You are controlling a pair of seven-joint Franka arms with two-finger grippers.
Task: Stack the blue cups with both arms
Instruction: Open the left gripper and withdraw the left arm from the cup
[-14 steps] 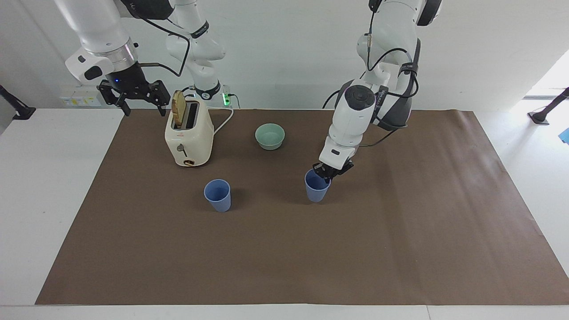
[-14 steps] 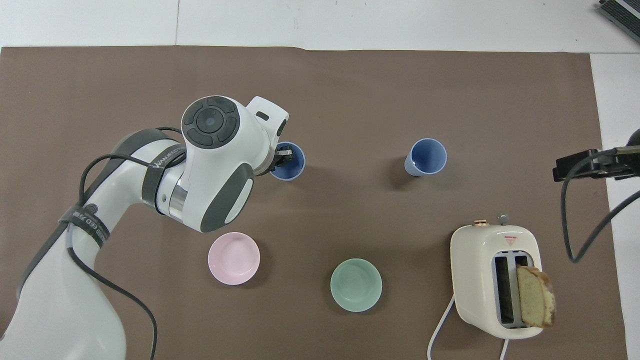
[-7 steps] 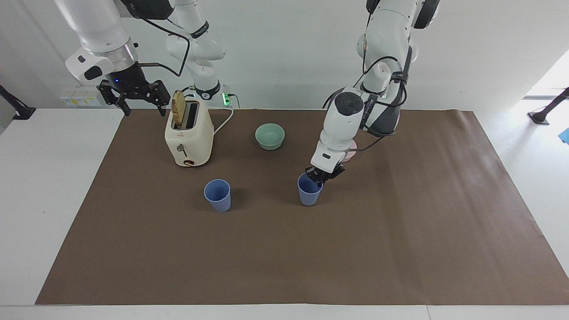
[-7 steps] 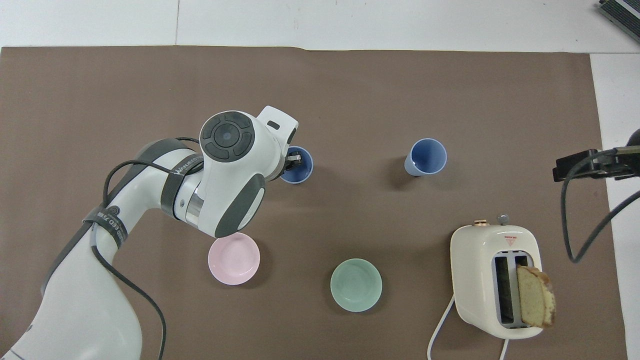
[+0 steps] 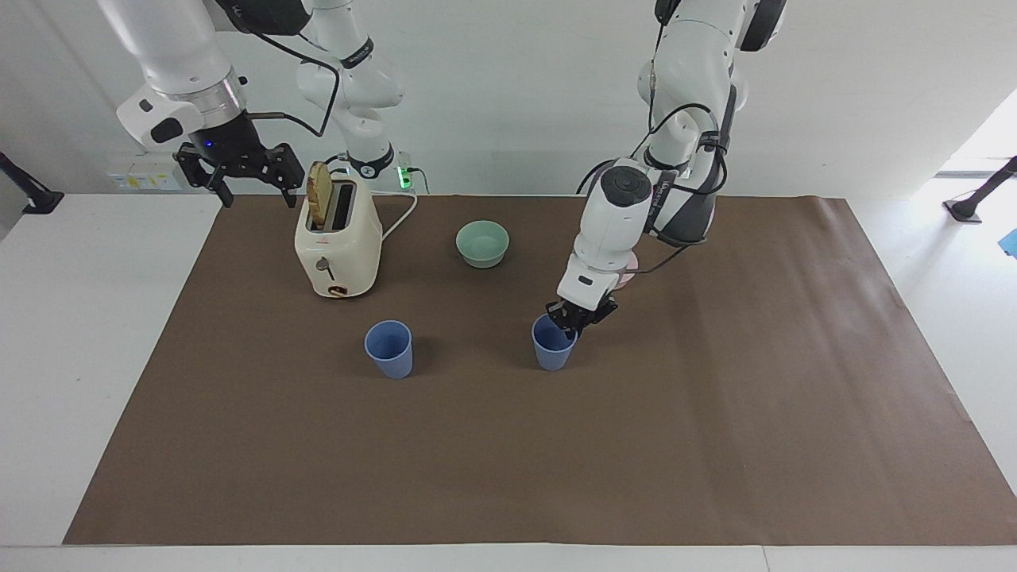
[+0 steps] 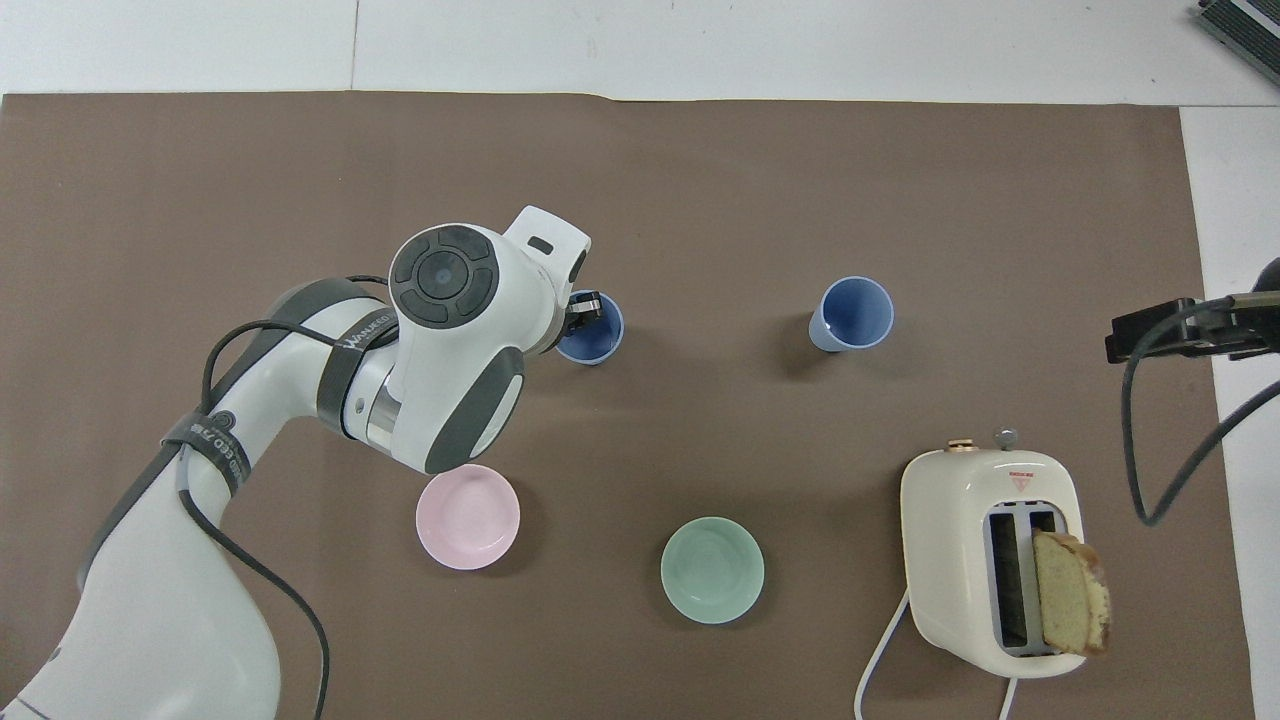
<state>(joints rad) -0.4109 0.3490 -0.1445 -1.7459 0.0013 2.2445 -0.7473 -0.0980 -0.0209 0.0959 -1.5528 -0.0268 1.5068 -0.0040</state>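
A brown-covered table [image 5: 715, 445] carries everything in shot. The left arm [image 5: 636, 206] reaches down over its middle, its hand [image 5: 574, 318] opening at the rim of one cup [image 5: 552, 351], one finger inside the mouth; the cup stands upright, though whether its base touches the table cannot be told. The right arm [image 5: 171, 63] waits raised over the table's edge beside the toaster [image 5: 338, 246], its hand [image 5: 238, 171] released, fingers spread. A bread slice [image 6: 1072, 592] sticks up from one toaster slot. The pink bowl [image 6: 467, 517] and green bowl [image 5: 482, 242] sit nearer the robots than the cups. The second cup [image 5: 388, 349] stands upright and free, toward the right arm's end, well apart from the first.
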